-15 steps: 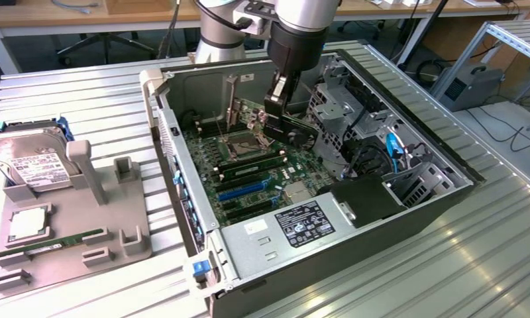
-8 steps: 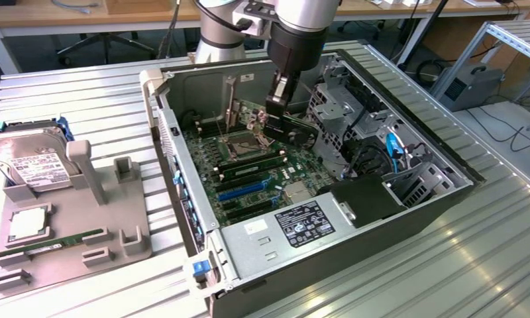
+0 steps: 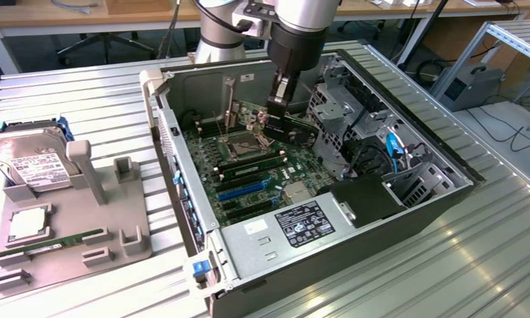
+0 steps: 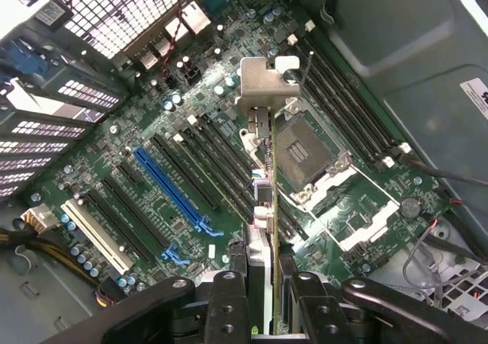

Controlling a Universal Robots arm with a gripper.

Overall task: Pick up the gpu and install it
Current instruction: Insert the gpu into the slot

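- Your gripper [image 4: 261, 283] holds the gpu [image 4: 262, 184] edge-on above the motherboard [image 4: 152, 176], inside the open computer case [image 3: 442, 192].
- The card looks light, stiff and fragile; hold its edges, not the components.

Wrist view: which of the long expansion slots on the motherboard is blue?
The long blue slot, one of the parallel slots beside the gpu held in the gripper. The neighbouring long slots are black; one is white.
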